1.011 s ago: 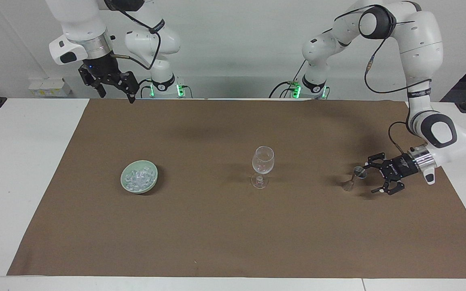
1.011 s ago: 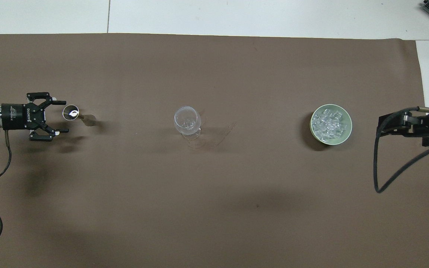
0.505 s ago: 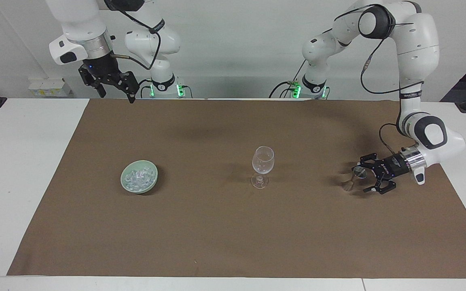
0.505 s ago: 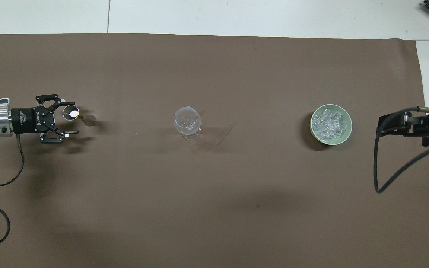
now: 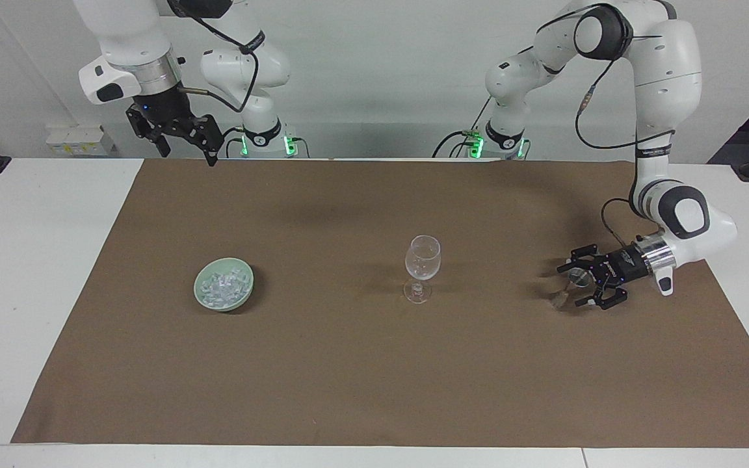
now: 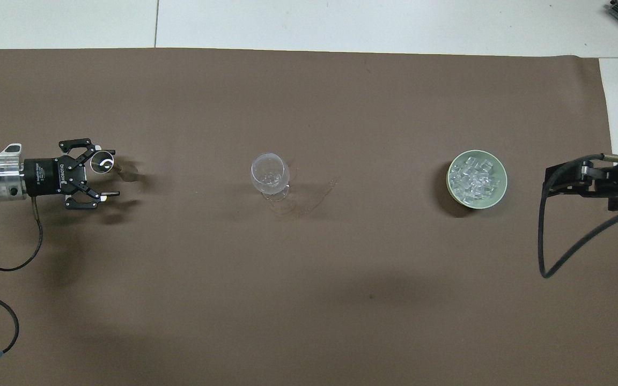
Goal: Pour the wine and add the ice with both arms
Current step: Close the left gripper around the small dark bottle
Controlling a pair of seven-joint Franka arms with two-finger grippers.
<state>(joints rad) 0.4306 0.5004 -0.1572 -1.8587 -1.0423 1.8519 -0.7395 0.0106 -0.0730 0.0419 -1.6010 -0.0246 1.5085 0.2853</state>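
Overhead view shows you the left gripper [image 6: 101, 175], jaws spread, lying low and level with a small clear vessel [image 6: 102, 162] just inside them, probably the wine container. It points along the table toward the wine glass [image 6: 270, 172]. The ice [image 6: 470, 178] fills the green bowl [image 6: 496, 193]; the right gripper [image 5: 187, 148] waits open, raised.
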